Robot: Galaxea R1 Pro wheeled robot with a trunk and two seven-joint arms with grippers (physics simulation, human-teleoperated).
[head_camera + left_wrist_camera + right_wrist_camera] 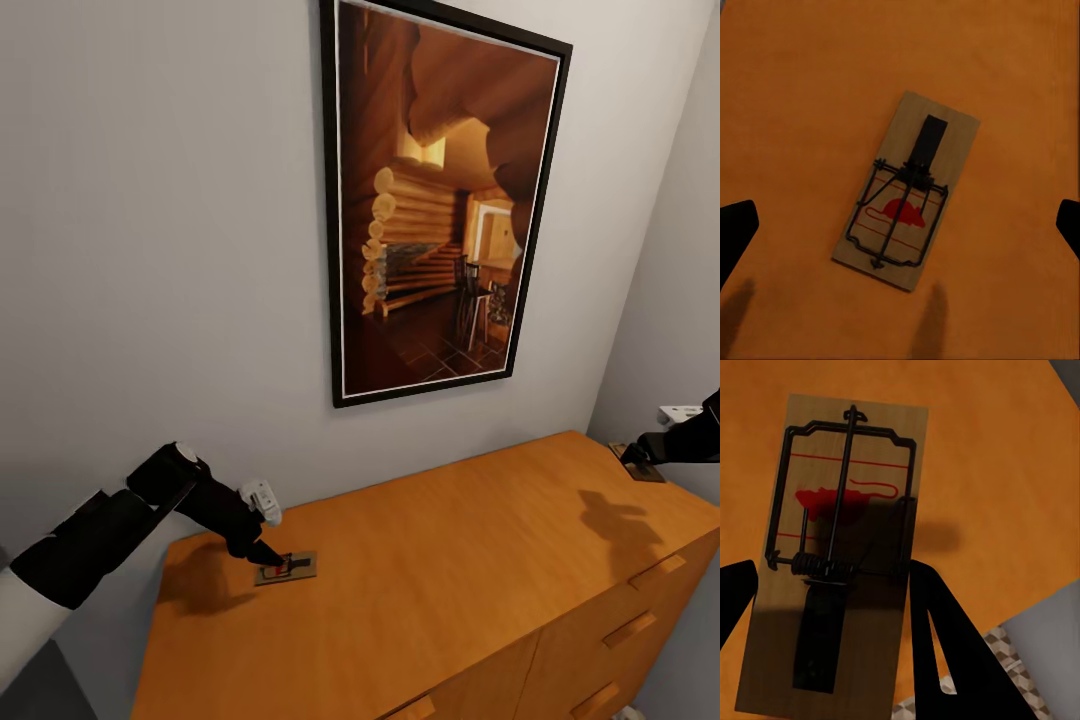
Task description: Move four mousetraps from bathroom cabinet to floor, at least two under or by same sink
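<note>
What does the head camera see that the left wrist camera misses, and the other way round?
Head view alone: the framed picture on the grey wall, the cabinet's drawer handles, both arms, and a second mousetrap at the cabinet's far right end under the right gripper.

Left wrist view alone: close detail of the left mousetrap, its red mouse print, wire frame and dark bar.

Both: that left mousetrap lying flat on the orange cabinet top, with the left gripper over it, fingers apart.
</note>
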